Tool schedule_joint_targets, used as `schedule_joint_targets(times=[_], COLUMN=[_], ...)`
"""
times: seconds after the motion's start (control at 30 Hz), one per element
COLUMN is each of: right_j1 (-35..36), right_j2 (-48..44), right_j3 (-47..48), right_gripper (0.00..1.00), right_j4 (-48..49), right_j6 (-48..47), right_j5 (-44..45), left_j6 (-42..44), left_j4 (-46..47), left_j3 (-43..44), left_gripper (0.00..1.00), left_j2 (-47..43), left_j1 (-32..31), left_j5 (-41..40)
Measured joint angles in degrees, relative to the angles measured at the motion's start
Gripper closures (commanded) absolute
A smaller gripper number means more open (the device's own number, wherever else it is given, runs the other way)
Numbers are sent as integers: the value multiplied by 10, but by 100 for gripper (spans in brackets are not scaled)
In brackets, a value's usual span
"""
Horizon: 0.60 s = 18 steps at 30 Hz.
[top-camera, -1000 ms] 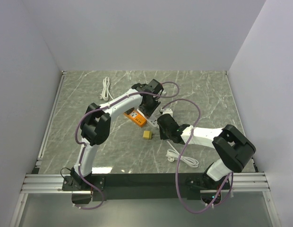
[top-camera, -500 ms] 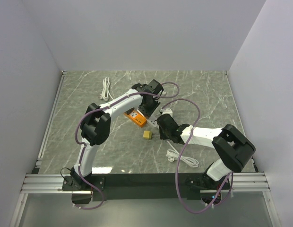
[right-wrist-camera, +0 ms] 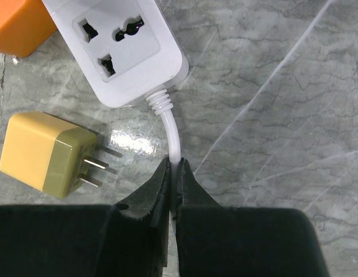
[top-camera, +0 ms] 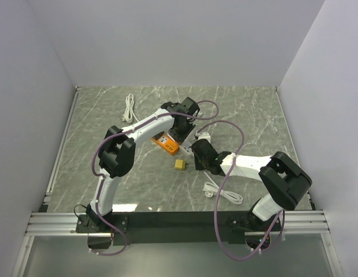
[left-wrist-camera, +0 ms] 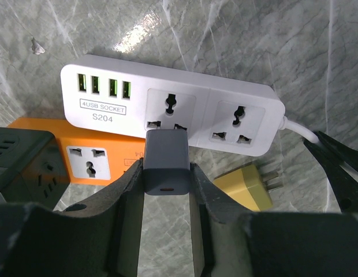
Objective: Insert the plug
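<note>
Over the white power strip [left-wrist-camera: 167, 104], the left gripper [left-wrist-camera: 166, 178] is still clamping the grey plug [left-wrist-camera: 166, 153] and the right gripper [right-wrist-camera: 174, 173] is still pinching the cable [right-wrist-camera: 172, 135], neither shifting.

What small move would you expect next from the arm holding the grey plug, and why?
Probably the left gripper should ease the grey square charger plug forward into the white plastic power strip, at the socket beside the USB ports. The plug sits right at that socket, and the right gripper pinches the strip's white cable, steadying it.
</note>
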Motion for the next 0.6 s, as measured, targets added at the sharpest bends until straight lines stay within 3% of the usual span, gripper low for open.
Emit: schedule_joint_targets(times=[0.6], right_j1=[2], right_j2=[2], right_j3=[3], right_gripper=[100], right_j4=[-3], right_j6=[0], right_j5=[2], left_j6=[4], left_j4=[-13], left_j3=[19], left_gripper=[99], left_j2=[12], left_j1=[6], left_j5=[12])
